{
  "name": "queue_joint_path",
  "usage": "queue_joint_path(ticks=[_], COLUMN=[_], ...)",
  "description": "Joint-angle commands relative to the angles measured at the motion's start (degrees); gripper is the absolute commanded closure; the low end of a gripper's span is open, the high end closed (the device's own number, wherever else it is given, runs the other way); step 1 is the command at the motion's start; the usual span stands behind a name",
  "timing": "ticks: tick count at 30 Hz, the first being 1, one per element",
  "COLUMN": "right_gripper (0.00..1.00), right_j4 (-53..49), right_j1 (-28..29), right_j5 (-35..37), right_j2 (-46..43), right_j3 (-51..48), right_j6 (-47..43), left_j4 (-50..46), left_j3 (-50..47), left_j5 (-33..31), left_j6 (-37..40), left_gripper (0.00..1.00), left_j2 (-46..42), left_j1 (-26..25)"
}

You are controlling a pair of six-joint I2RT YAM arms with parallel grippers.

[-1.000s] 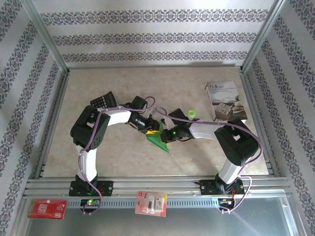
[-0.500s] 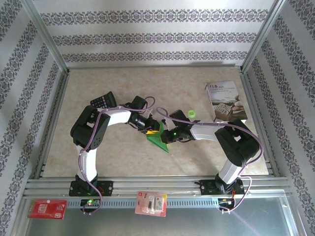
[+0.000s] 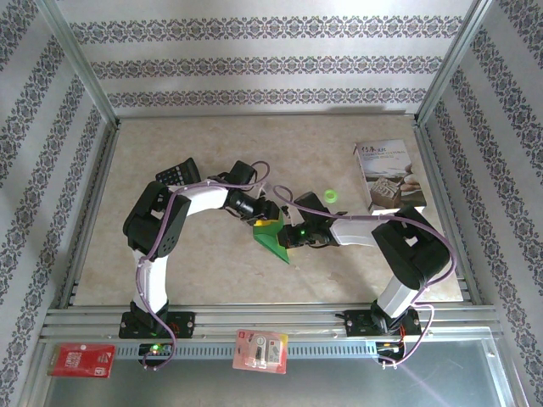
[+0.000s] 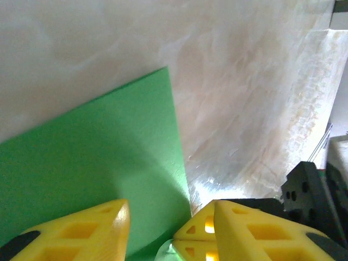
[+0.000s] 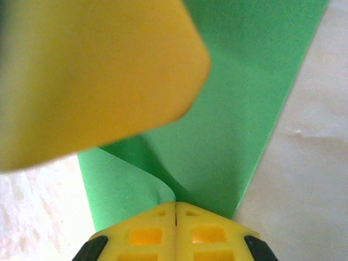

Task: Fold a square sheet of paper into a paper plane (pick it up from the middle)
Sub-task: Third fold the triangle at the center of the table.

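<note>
The right gripper [image 5: 175, 206] pinches a fold of the square sheet of paper [image 5: 244, 81]. Over this sheet, the left gripper [image 4: 166, 217] is released.

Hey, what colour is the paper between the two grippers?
Bright green, plain and unmarked. The paper shows best in the left wrist view.

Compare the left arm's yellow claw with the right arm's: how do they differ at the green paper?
On the left gripper the fingers stand apart, with the green paper showing in the gap; on the right gripper they are pressed together. The left gripper seems to grip nothing, while the right gripper pinches a raised curl of the paper. Both have yellow fingers and work at the same sheet.
</note>
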Motion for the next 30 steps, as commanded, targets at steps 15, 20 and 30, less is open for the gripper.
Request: queue_joint_path(ticks=[15, 20, 30], right_gripper=[0.98, 0.99, 0.98], right_j4=[-4.07, -4.06, -2.48], right_j1=[-0.3, -1.09, -1.75], right_j5=[9.16, 9.26, 4.5], right_j2=[2.04, 1.95, -0.06], right_j3=[-0.25, -0.02, -1.84], right_j6=[7.42, 7.65, 5.84], left_j4=[5.26, 7.32, 16.49], left_j3=[-10.4, -15.63, -25.43], left_j5=[-5.05, -5.31, -5.48], left_j6=[-6.66, -8.64, -15.6], left_gripper=[0.58, 0.59, 0.62], left_j2=[-15.6, -19.92, -24.7], left_j1=[4.73, 3.63, -2.17])
